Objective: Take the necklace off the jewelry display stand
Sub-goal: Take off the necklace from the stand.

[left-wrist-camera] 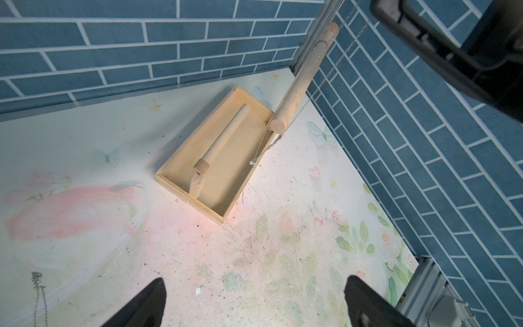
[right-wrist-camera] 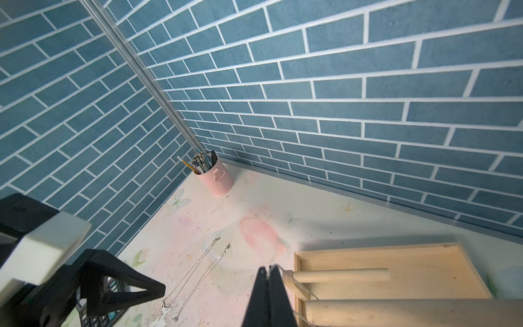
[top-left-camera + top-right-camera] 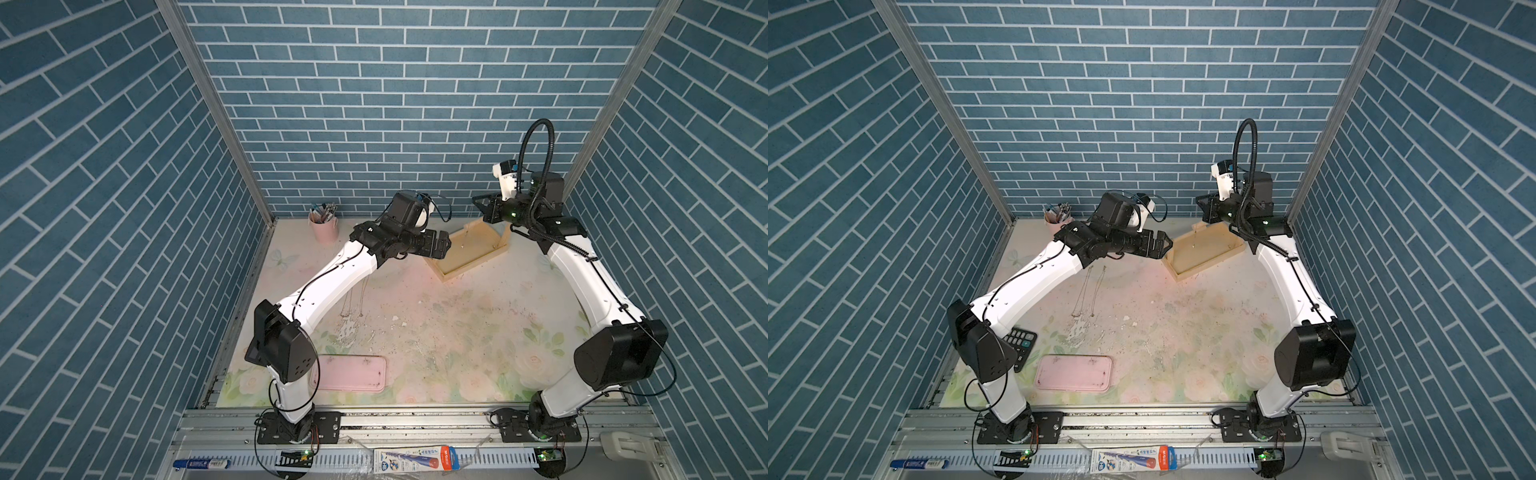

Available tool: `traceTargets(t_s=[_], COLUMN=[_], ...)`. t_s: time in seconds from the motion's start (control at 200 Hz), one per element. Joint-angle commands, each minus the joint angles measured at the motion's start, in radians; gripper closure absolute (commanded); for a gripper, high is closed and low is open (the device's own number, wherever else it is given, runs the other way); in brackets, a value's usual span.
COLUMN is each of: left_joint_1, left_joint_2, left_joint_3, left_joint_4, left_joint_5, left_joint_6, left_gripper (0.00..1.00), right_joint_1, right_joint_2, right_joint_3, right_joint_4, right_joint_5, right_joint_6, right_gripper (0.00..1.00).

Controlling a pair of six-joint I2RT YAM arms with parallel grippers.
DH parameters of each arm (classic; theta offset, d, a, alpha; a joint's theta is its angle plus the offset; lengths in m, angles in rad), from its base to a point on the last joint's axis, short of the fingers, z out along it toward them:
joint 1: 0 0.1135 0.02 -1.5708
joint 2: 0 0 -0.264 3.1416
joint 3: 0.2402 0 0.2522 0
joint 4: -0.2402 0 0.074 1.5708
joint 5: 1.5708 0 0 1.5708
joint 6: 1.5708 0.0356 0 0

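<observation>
- Pink flat tray [image 3: 347,373] sits near left.
- Two loose chains [image 3: 1088,291] lie on the mat [image 3: 1183,332], mid-left.
- Your left gripper [image 3: 1165,245] hovers spread wide, holding nothing, just beside the jewelry display stand [image 3: 476,262].
- Stand is at the back, just right of centre; the necklace [image 1: 268,147] drapes over its top bar [image 1: 302,79], pendant [image 1: 252,162] dangling below the bar's end.
- Your right gripper [image 2: 268,269] is pressed together, pinching that necklace's chain by the bar.
- Pink pen cup [image 3: 323,228] in far-left corner.

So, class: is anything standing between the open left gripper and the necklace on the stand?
Nothing visible does. Only open air above the table lies between the left gripper and the necklace hanging from the jewelry display stand.
</observation>
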Motion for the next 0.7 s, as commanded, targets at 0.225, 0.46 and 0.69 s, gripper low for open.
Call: traceTargets(t_s=[0.225,0.46,0.69], left_joint_1=[0.009,0.075,0.186], left_joint_2=[-0.109,-0.171,-0.223], left_joint_3=[-0.096,-0.174,-0.269], left_joint_4=[0.039,0.087,0.129], left_joint_5=[-0.148,-0.099,0.019], left_joint_6=[0.027,-0.003,-0.122], left_gripper=[0.01,0.01,0.01], right_joint_1=[0.056,0.094,0.131], right_joint_2=[-0.035,-0.047,-0.062], right_joint_3=[0.093,0.136,0.174], right_joint_4=[-0.092,-0.137,-0.181], right_joint_5=[0.024,0.023,0.011], right_joint_6=[-0.072,-0.093,-0.105], right_gripper=[1.00,1.00,1.00])
